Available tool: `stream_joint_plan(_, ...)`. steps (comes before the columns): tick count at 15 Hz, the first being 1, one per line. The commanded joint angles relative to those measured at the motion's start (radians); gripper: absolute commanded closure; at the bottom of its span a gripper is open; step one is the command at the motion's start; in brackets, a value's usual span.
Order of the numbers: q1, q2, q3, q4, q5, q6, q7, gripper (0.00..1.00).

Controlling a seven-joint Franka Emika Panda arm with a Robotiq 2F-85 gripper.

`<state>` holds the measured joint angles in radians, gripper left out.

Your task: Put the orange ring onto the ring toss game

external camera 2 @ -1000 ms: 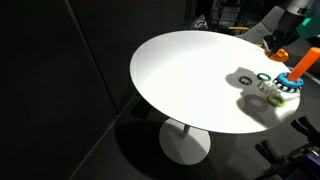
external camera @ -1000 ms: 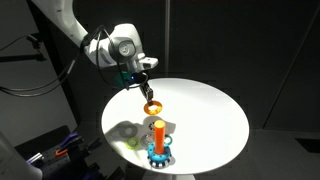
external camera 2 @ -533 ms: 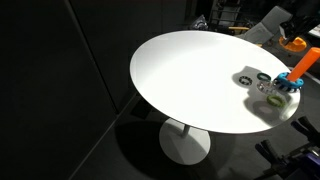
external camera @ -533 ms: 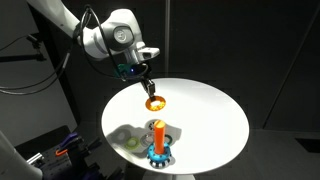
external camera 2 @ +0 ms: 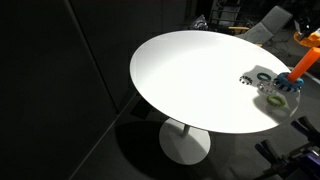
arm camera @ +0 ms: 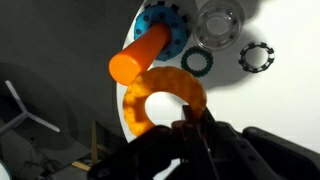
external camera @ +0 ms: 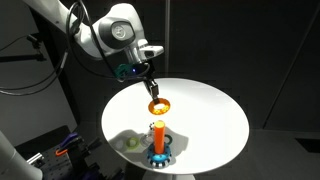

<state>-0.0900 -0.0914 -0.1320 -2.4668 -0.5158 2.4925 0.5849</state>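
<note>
The gripper (external camera: 151, 91), pinching the orange ring (external camera: 157, 106), hangs it almost straight above the upright peg of the ring toss game (external camera: 159, 140) at the tabletop (external camera: 215, 110) edge.

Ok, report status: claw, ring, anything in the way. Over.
Claw shut on orange ring, held above table. Ring not yet on peg. Peg bare; loose pieces lie beside blue base, none blocking.
</note>
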Motion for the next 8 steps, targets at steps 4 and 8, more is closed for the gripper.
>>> stream_joint_plan(4, -0.062, -0.003, 0.012, 0.007, -0.02, -0.038, -0.011, 0.95)
stream_joint_plan(8, -0.075, 0.001, 0.009, 0.008, -0.023, -0.066, -0.015, 0.95)
